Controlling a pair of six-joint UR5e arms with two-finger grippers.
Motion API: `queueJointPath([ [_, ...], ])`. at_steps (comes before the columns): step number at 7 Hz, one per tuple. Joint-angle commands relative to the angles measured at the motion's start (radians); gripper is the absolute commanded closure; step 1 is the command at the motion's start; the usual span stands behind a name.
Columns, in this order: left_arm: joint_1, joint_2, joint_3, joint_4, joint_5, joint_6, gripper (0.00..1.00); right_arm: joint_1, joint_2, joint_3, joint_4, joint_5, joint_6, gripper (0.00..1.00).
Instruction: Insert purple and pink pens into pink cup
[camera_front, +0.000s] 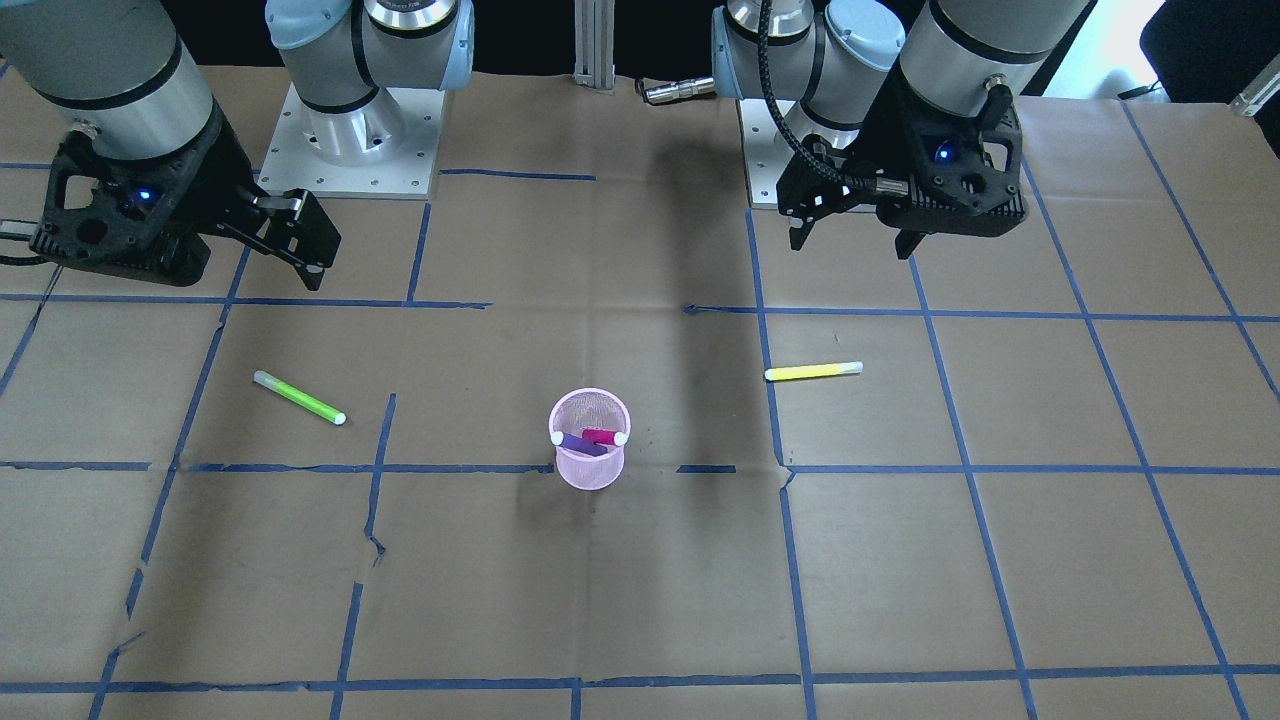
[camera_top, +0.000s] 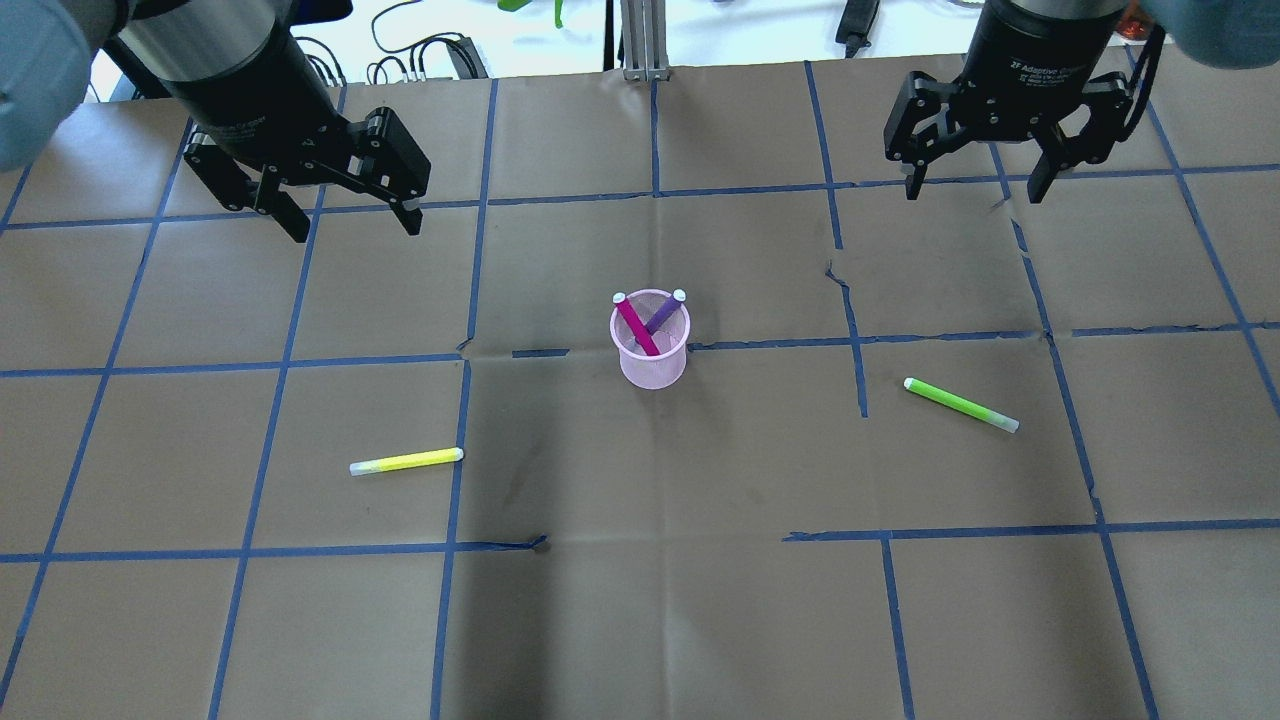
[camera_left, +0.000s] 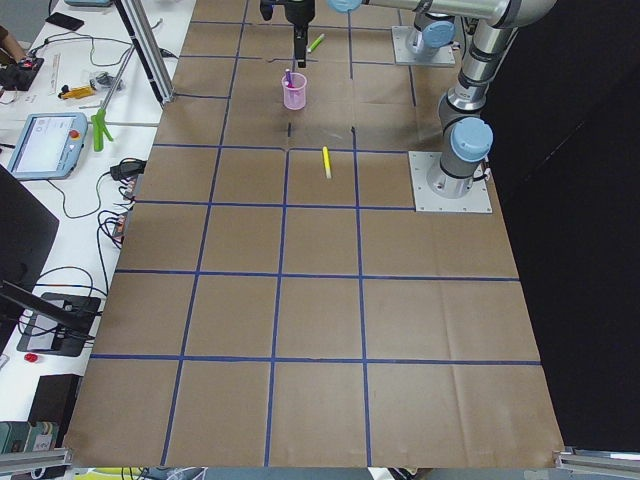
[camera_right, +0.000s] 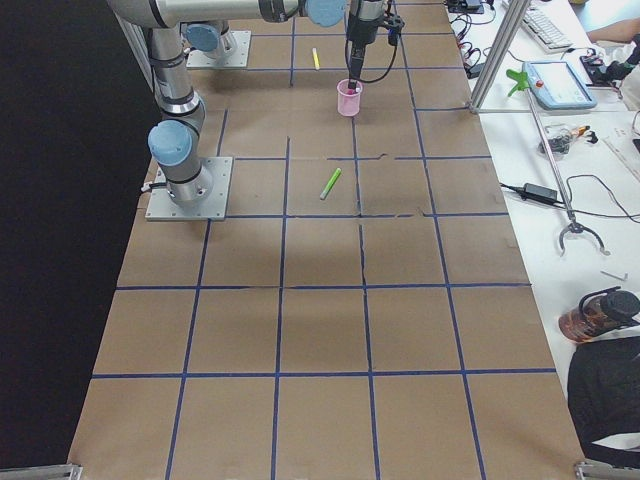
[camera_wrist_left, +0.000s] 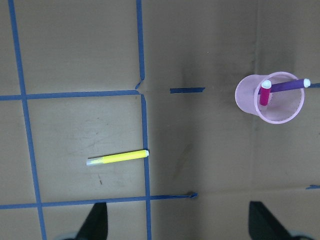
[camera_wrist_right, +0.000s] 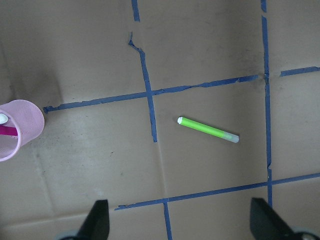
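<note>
The pink mesh cup (camera_top: 652, 362) stands upright mid-table, also seen in the front view (camera_front: 590, 470) and the left wrist view (camera_wrist_left: 250, 100). A pink pen (camera_top: 635, 325) and a purple pen (camera_top: 664, 313) stand crossed inside it, white caps above the rim. My left gripper (camera_top: 345, 205) is open and empty, raised far back left of the cup. My right gripper (camera_top: 975, 180) is open and empty, raised far back right. The right wrist view shows part of the cup.
A yellow highlighter (camera_top: 406, 461) lies front left of the cup. A green highlighter (camera_top: 960, 404) lies to the cup's right. Blue tape lines cross the brown paper table cover (camera_top: 640, 600). The arm bases (camera_front: 355, 140) stand at the robot's side of the table.
</note>
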Motion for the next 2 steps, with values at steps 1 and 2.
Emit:
queueJointPath([
  [1, 0.0, 0.0, 0.0, 0.001, 0.0, 0.002, 0.02, -0.001, -0.001, 0.0, 0.0, 0.001, -0.001, 0.01],
  [2, 0.0, 0.002, 0.0, 0.0, 0.0, 0.002, 0.02, -0.003, 0.0, 0.0, 0.0, 0.001, -0.001, 0.0],
])
